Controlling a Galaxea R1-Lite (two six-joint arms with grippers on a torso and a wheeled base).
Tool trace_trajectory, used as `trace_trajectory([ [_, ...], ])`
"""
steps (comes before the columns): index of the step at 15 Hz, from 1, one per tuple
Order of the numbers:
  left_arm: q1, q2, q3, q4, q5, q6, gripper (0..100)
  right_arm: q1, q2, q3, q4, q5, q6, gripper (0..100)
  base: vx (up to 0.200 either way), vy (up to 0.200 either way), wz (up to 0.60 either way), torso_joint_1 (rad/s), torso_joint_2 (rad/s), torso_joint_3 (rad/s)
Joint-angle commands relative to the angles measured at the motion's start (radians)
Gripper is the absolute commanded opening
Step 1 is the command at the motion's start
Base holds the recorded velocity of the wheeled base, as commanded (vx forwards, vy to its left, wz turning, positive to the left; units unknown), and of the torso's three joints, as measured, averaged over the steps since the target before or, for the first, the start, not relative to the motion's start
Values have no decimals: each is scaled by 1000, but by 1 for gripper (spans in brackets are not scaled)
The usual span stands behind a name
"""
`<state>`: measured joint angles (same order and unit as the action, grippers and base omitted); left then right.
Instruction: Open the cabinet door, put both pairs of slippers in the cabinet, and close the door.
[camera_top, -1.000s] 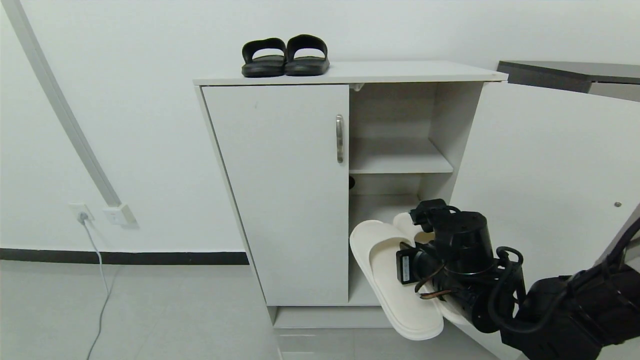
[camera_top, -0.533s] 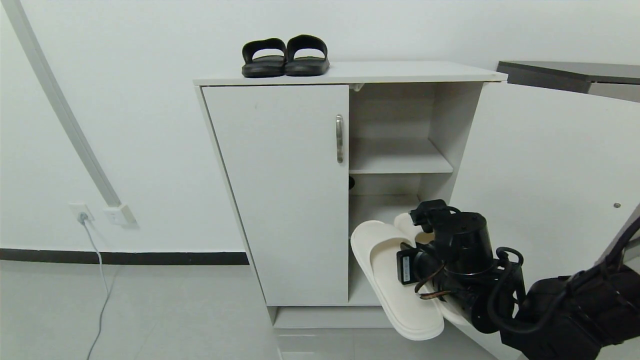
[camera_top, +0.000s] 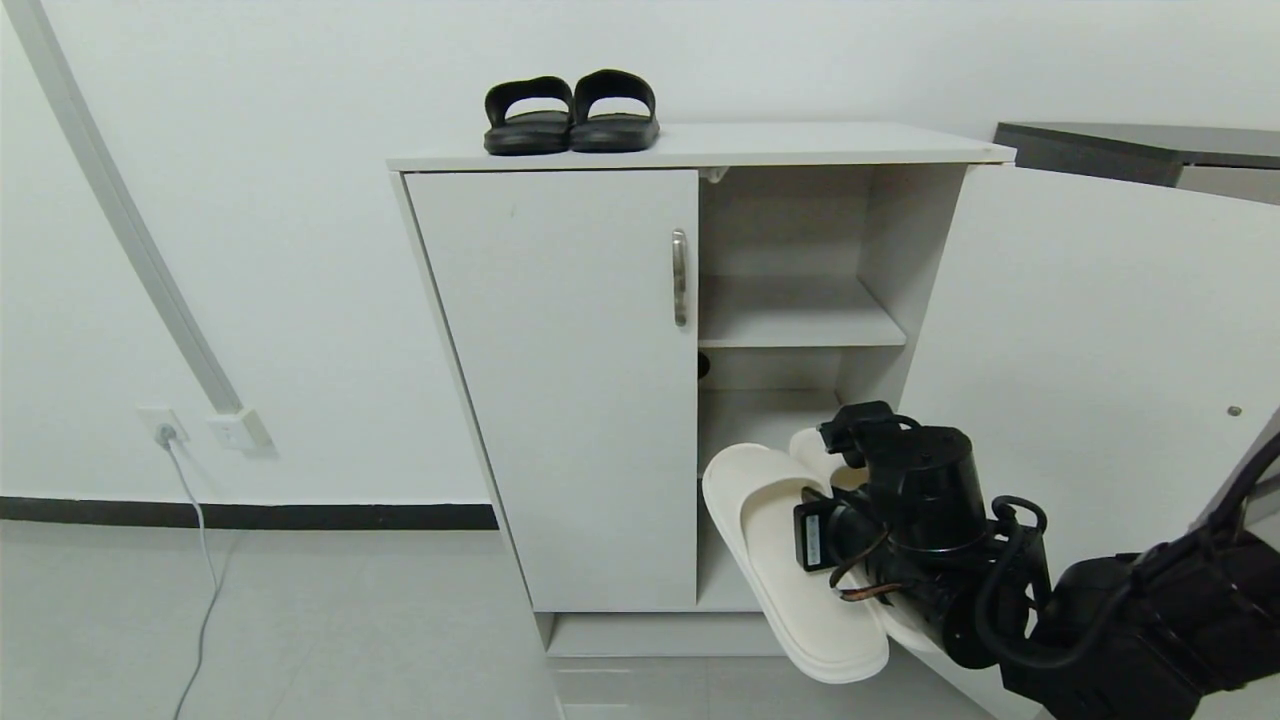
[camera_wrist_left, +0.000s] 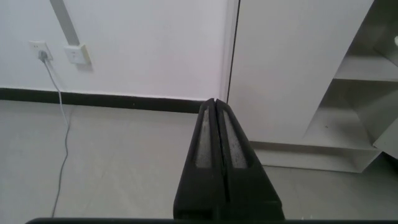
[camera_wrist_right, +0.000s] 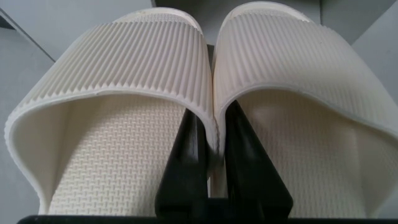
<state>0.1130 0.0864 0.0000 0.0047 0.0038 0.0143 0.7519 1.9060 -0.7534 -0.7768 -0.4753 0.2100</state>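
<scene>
A white cabinet stands against the wall with its right door swung open and its left door shut. A black pair of slippers rests on the cabinet top. My right gripper is shut on the cream pair of slippers, pinching the inner edges of both straps, just in front of the lower open compartment. My left gripper is shut with nothing in it, low above the floor, left of the cabinet.
Inside the cabinet a middle shelf is bare. A wall socket with a cable sits at the lower left, and a grey tabletop shows behind the open door. The floor lies in front of the cabinet.
</scene>
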Motion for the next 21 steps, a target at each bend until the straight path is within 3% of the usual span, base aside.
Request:
trace_trajectory([
  [1, 1, 4, 0, 0, 1, -4, 0, -8, 12, -3, -7, -5, 0, 0, 0, 0, 0, 0, 0, 0],
  [5, 1, 4, 0, 0, 1, -5, 0, -49, 125, -72, -91, -124, 5, 0, 0, 0, 0, 0, 0, 0],
  [7, 1, 4, 0, 0, 1, -5, 0, -66, 145, -83, -102, -126, 6, 0, 0, 0, 0, 0, 0, 0],
  [11, 1, 4, 0, 0, 1, -5, 0, -71, 156, -83, -105, -126, 8, 0, 0, -200, 0, 5, 2, 5],
  [15, 1, 4, 0, 0, 2, -8, 0, -65, 179, -87, -113, -124, 9, 0, 0, 0, 0, 0, 0, 0],
  [18, 1, 4, 0, 0, 7, -10, 0, 4, 257, -147, -171, -112, 8, 0, 0, 0, 0, 0, 0, 0],
  [21, 1, 4, 0, -2, 7, -10, 0, 1, 306, -204, -168, -111, 9, 0, 0, 0, 0, 0, 0, 0],
])
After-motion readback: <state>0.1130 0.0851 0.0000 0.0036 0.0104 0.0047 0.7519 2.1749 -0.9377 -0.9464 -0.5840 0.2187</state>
